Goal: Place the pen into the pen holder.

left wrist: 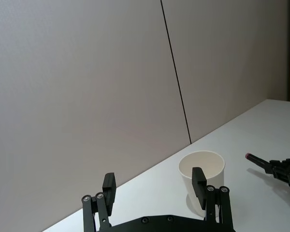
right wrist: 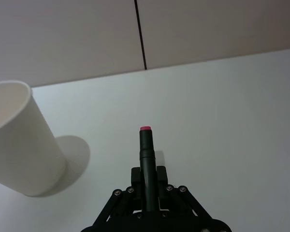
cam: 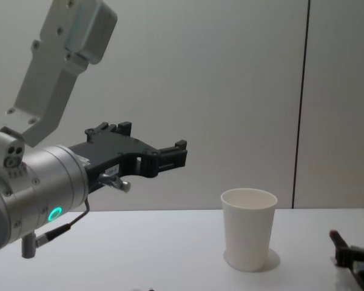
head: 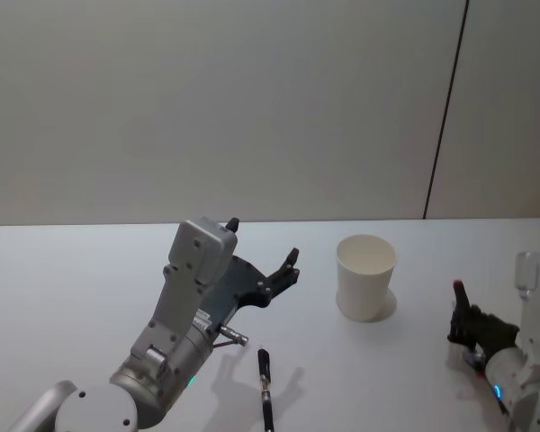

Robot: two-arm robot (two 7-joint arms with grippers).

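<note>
pen holder [head: 366,274]: plain white, no print, centre right of the head view.
red-tipped pen [right wrist: 146,150]: black barrel, pinkish-red tip.
second pen [head: 265,376]: black with a silvery band, bottom centre of the head view.
left gripper [head: 263,238]: black.
left arm [cam: 42,176]: silver-grey, with a green ring light [cam: 54,213].
right gripper [head: 463,326]: black.
counter [head: 72,297]: white, unpatterned.
wall [head: 207,108]: pale grey, one dark vertical seam.

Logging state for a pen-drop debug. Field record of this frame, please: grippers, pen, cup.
pen holder: white cup, upright on the table, nothing visible inside
pen: dark, pink tip, outside the holder
right gripper: shut on the pen, low, right of the pen holder
left gripper: open, empty, raised, left of the pen holder
second pen: black, lying on the table near the left arm
</note>
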